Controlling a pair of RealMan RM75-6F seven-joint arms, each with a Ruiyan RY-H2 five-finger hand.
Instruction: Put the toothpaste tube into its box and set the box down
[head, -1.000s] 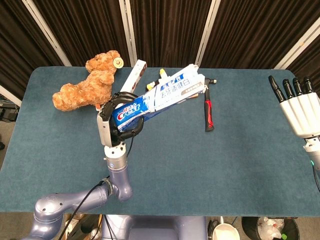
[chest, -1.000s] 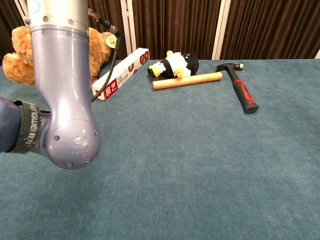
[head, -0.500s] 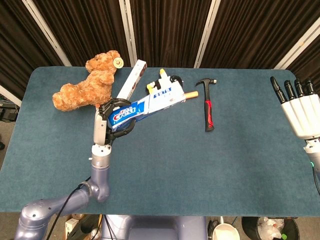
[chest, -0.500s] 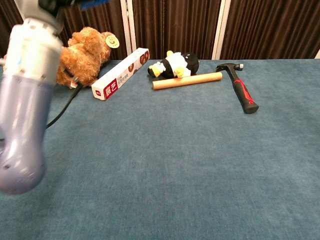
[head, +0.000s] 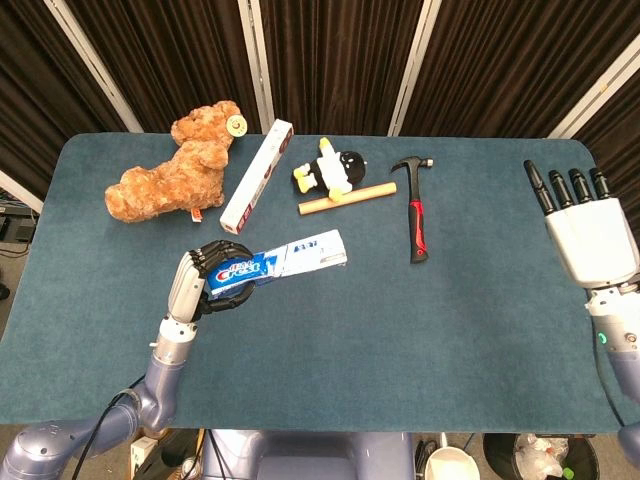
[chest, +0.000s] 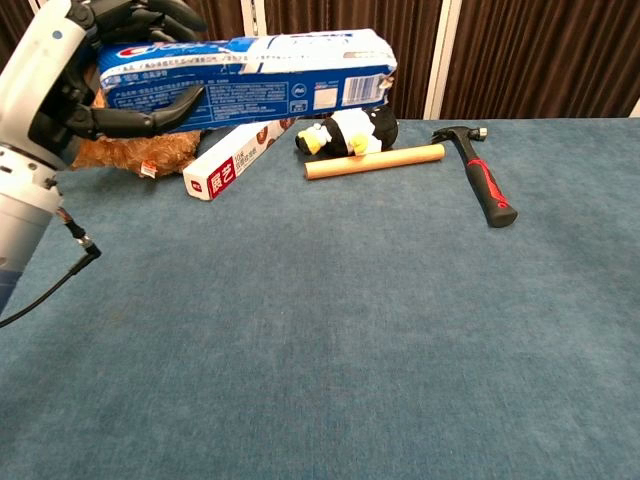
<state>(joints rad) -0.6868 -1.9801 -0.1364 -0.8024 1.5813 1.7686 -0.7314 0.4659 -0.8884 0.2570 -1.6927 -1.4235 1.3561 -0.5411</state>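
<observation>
Fingers of the left hand wrap around one end of the blue box, gripping it; in the chest view the same hand holds the box above the table, long axis roughly level, free end pointing toward the robot's right. From the head view the box sits over the left-centre of the table, with bare blue cloth beneath and in front of it all the way to the near edge. The tube itself cannot be seen, so whether it lies inside the box cannot be told.

Behind the held box, a white and red carton lies diagonally, one end near the far edge. A brown teddy bear lies just left of it, close to the far left corner. Right of the carton, a penguin toy rests against a wooden dowel. A hammer lies further right, head toward the far edge, red and black handle pointing toward the near edge.

The right hand hangs by the table's right edge, fingers straight and apart, holding nothing. Between it and the hammer, and across the whole near half, the cloth is bare.
</observation>
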